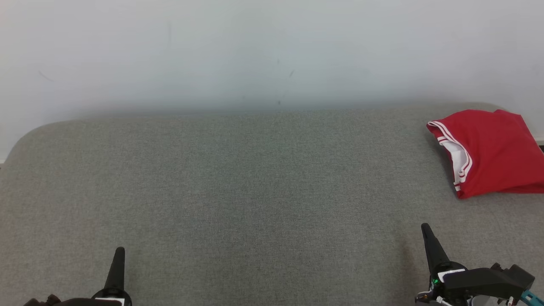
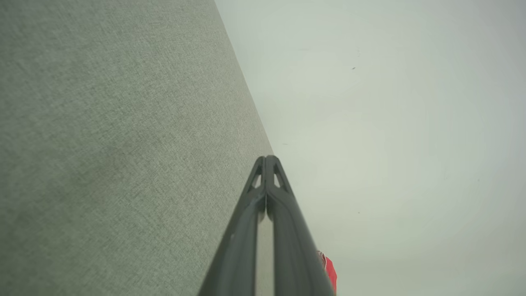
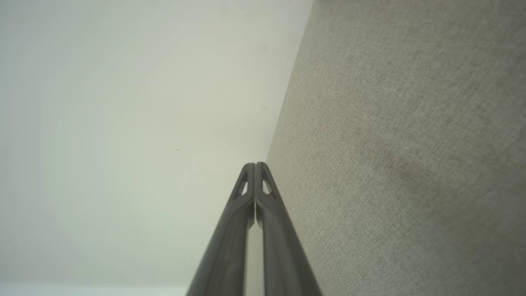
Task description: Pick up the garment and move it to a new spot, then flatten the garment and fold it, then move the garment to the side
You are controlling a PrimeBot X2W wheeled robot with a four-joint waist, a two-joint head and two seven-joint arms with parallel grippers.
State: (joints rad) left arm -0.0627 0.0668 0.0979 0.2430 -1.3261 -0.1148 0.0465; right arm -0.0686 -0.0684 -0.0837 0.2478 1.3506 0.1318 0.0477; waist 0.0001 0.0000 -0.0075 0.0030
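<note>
**Red fabric garment with white-striped trim (image 1: 488, 153): handling**

The left gripper (image 1: 120, 254) and right gripper (image 1: 426, 231) are sitting empty, fingers pressed together. The garment is lying folded at the far right of the grey woven surface (image 1: 255, 191), nearer the right gripper. It is probably light, soft and limp; the striped hem (image 1: 451, 144) is offering a firm pinch point.

The head camera looked down across the counter (image 1: 255, 191) to the wall (image 1: 255, 51); both wrist cameras, low and rolled sideways, shared these.
</note>
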